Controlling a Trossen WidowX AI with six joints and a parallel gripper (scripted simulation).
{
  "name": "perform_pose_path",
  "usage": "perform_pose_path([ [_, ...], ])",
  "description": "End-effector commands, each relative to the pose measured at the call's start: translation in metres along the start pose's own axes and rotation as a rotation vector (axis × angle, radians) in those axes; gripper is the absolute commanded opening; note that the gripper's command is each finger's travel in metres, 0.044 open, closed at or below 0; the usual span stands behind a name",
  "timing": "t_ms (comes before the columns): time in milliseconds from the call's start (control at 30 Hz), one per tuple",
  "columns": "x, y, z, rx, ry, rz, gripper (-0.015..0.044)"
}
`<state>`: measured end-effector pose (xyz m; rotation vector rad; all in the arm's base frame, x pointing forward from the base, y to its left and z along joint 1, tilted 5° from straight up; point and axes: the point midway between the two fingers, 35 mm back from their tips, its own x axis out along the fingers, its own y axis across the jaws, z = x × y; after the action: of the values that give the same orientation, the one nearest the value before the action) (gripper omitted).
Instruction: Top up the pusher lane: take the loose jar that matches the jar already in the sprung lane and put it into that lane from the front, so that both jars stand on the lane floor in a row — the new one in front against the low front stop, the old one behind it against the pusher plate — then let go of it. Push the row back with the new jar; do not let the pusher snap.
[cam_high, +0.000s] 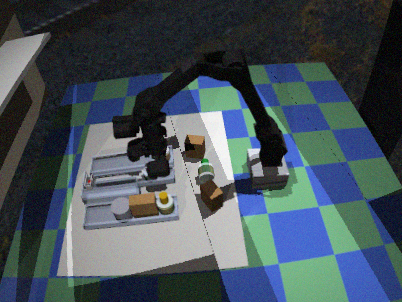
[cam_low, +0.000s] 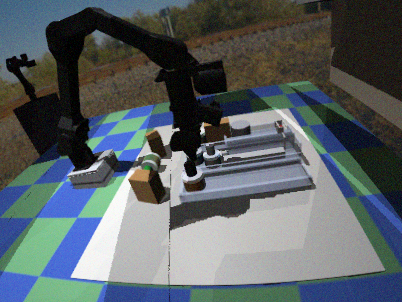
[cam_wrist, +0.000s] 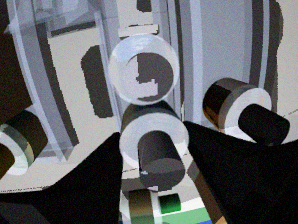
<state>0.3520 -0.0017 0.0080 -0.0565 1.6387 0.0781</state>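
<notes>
dark-capped, white-shouldered jar (cam_low: 199, 156) (cam_wrist: 129, 142): sitting upright within pincer (cam_high: 151, 171) (cam_low: 190, 150) (cam_wrist: 154, 128) | pale-topped lane jar (cam_high: 145, 173) (cam_low: 212, 158) (cam_wrist: 119, 75): standing just beyond pincer

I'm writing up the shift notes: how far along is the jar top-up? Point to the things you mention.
Picked up already: the new jar (cam_low: 199, 157) (cam_wrist: 131, 145) is in hand, shut in the gripper (cam_high: 159, 169) (cam_low: 192, 153) (cam_wrist: 152, 132). It is at the front of the sprung lane (cam_high: 111, 193) (cam_low: 265, 160) (cam_wrist: 105, 60), right before the old jar (cam_high: 145, 173) (cam_low: 212, 157) (cam_wrist: 120, 72). Whether it is seated on the lane floor, I can't tell. Confirming that and letting go remain.
</notes>
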Motion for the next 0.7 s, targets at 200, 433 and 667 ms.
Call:
perform_pose_path([
  [200, 0.0044, -0.0001, 0.0061, 0.006, -0.023, 0.001, 0.0000],
  [433, 0.0068, -0.0001, 0.0058, 0.006, -0.023, 0.001, 0.0000],
  [667, 0.0091, -0.0001, 0.0054, 0.006, -0.023, 0.001, 0.0000],
])
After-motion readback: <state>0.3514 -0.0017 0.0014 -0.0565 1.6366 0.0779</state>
